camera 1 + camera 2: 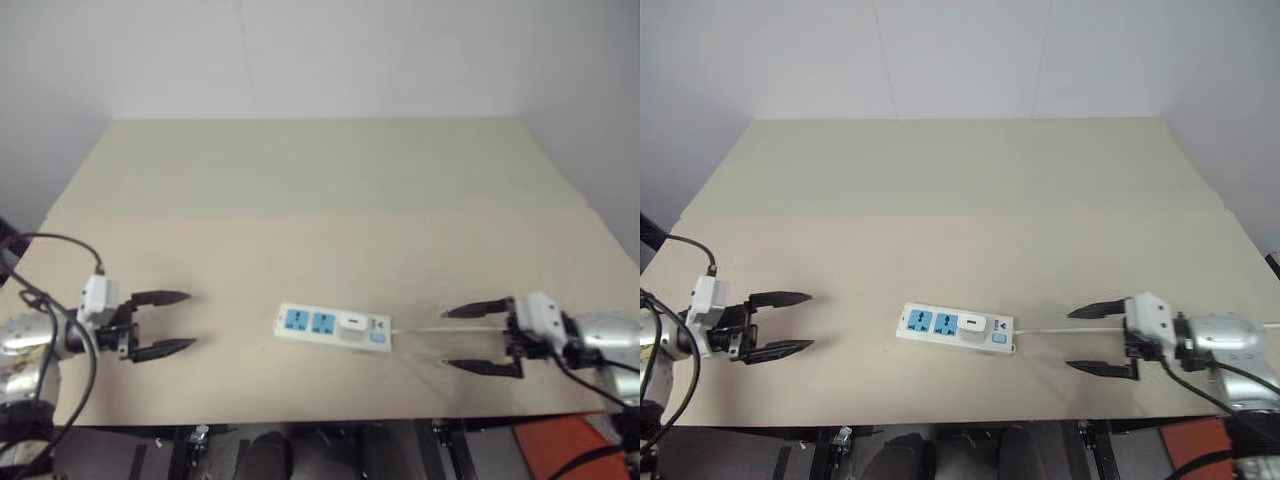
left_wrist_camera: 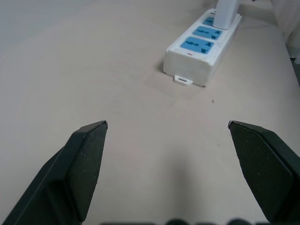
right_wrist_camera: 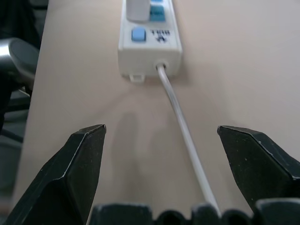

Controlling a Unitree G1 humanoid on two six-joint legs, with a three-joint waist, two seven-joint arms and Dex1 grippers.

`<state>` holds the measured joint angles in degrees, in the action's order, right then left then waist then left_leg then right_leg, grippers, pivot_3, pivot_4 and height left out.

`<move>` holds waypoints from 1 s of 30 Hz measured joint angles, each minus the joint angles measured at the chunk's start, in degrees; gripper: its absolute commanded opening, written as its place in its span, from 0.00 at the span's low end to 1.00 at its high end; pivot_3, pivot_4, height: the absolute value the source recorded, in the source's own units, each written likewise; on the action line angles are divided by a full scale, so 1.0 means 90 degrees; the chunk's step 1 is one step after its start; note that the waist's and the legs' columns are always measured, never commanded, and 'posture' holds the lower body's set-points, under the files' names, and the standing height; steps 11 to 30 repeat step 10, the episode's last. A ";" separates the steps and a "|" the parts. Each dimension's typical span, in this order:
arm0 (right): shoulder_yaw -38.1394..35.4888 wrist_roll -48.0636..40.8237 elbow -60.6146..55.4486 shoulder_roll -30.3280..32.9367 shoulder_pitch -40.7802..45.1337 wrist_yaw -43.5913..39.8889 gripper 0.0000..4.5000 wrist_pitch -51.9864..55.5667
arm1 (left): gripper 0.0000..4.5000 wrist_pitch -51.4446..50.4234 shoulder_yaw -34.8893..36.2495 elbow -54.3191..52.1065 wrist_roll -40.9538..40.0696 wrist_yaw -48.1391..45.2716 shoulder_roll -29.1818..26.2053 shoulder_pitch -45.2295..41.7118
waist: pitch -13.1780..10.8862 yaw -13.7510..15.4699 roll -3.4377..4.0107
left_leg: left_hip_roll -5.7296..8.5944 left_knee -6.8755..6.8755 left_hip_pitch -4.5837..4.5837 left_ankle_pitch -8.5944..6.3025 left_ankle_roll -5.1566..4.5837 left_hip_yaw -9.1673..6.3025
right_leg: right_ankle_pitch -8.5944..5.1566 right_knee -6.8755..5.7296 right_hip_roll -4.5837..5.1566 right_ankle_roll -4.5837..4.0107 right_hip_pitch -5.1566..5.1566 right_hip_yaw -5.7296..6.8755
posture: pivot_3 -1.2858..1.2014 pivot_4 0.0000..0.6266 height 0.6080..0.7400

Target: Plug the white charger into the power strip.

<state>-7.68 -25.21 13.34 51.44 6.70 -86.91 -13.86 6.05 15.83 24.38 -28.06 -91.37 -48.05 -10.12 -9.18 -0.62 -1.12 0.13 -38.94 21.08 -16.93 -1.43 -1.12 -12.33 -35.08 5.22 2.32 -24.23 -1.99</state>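
Note:
The power strip point(image 1: 334, 327) lies near the table's front edge, about midway between my two grippers. The white charger point(image 1: 353, 324) stands in the socket nearest the strip's blue switch point(image 1: 377, 338); two blue sockets to its left are bare. In the left wrist view the strip point(image 2: 202, 46) runs away from me with the charger point(image 2: 225, 13) upright at its far end. My left gripper point(image 1: 172, 322) hangs open well to the strip's left, pointing at it. Off to the right, my right gripper point(image 1: 480, 337) is open, and the strip's thin white cord point(image 3: 183, 133) runs between its fingers.
The tan table point(image 1: 320, 200) stretches back to a white wall. Black cables point(image 1: 60, 300) loop by my left wrist at the table's left edge. Something orange point(image 1: 545, 445) sits below the front edge at the right.

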 measured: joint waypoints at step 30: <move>-0.0248 -0.0098 -0.0595 0.0018 -0.0497 0.0185 0.99 0.0238 | 1.00 -0.0104 -0.0085 -0.0139 -0.0028 0.0208 0.0093 -0.0075 | -0.0007 -0.0012 -0.0002 | 0.0004 -0.0004 0.0002 0.0000 0.0000 0.0008 | 0.0002 -0.0003 -0.0002 0.0003 -0.0001 -0.0002 | 0.52 0.24 1.00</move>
